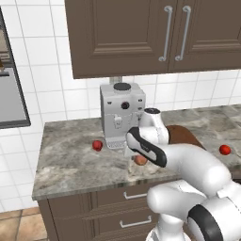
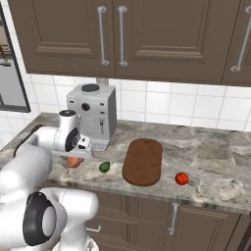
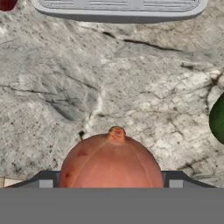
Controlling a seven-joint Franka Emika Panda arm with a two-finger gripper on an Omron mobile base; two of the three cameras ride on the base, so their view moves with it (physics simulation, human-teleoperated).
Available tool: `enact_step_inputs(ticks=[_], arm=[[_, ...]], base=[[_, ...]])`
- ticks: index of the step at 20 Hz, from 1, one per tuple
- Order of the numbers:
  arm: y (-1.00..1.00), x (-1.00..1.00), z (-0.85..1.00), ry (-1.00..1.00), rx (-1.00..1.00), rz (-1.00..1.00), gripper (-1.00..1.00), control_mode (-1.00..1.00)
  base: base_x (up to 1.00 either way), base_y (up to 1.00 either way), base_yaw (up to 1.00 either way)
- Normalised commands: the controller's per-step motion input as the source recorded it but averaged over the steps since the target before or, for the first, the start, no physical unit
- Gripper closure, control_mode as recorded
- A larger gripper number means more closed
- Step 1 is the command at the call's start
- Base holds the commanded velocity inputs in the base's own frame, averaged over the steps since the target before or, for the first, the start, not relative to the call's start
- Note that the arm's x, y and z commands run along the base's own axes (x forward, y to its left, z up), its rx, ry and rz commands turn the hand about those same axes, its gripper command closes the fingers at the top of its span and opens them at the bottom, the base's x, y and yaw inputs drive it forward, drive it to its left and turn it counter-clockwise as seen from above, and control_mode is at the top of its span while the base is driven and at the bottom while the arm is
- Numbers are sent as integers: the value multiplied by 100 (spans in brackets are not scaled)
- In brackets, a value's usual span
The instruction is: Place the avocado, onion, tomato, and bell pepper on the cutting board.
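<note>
Clearly nothing yet lies on the cutting board (image 2: 142,162). Left of it, the claw (image 3: 111,186) is closed around the onion (image 3: 111,160), gripping it; avocado (image 2: 104,167) between, red pieces (image 2: 182,178) beyond either end.

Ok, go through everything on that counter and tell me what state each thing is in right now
onion: held between the closed fingers
gripper: closed around the onion
avocado: on the counter, left of the board
cutting board: flat, bare
red item: on the counter, right of the board
cabinet doors: closed
</note>
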Motion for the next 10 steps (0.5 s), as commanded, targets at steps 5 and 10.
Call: enact_step_inputs(ticks=[5,10], arm=[[-86,-5,20,0,0,0,100,-100],[-80,3,19,0,0,1,100,-100]], base=[[0,0,0],[0,0,0]])
